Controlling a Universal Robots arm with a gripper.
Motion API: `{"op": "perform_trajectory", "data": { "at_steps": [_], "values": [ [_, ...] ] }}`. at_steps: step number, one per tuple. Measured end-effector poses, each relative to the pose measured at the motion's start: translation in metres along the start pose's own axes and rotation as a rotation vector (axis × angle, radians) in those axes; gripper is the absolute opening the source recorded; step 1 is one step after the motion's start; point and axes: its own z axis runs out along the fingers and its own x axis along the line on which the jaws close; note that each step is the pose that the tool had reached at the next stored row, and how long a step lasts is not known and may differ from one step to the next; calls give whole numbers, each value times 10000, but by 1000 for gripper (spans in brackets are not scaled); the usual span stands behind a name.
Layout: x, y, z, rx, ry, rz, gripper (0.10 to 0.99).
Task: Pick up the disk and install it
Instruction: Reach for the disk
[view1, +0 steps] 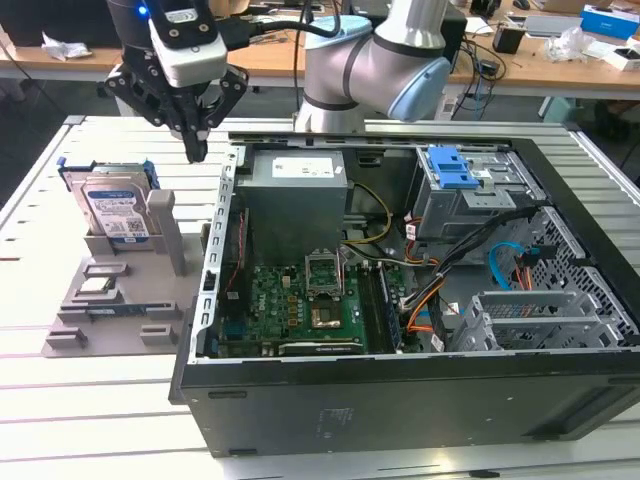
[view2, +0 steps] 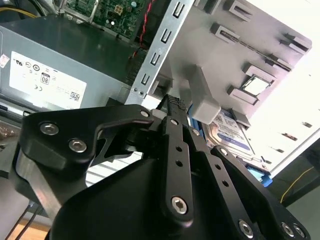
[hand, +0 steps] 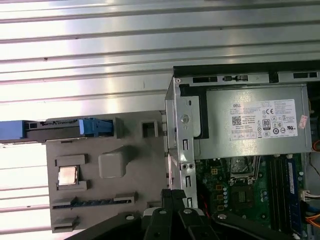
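The disk (view1: 115, 205) stands on edge in a slot of the grey holder (view1: 105, 330), to the exterior view's left of the open computer case (view1: 400, 405). In this view your gripper (view1: 197, 150) hangs over the gap between holder and case. Its fingers are drawn together on nothing, near the disk but apart from it. I judge the step in hand to be the reach for the disk. Part the jaws before you descend, and centre them over the disk's upper edge so the pads meet its flat faces.

In the second wrist view the gripper (view2: 172, 105) sits close to the case wall. The disk (view2: 231, 136) shows its blue-and-white label beyond a grey post (view2: 202, 97) of the holder. Keep the fingers clear of that post.

In the first wrist view the disk (hand: 65, 128) appears edge-on as a blue-framed strip at the holder's border, well apart from the gripper (hand: 172, 197). The small square chip (hand: 67, 176) lies in its own pocket; don't mistake it for your target. Square the jaws to the disk's long edge.
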Motion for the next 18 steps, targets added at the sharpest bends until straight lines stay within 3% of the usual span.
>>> {"op": "perform_trajectory", "data": {
  "at_steps": [9,12,18],
  "values": [
    [197,-15,-5,0,0,0,106],
    [300,-23,-8,0,0,-1,106],
    [405,-30,-10,0,-1,0,106]
  ]
}}
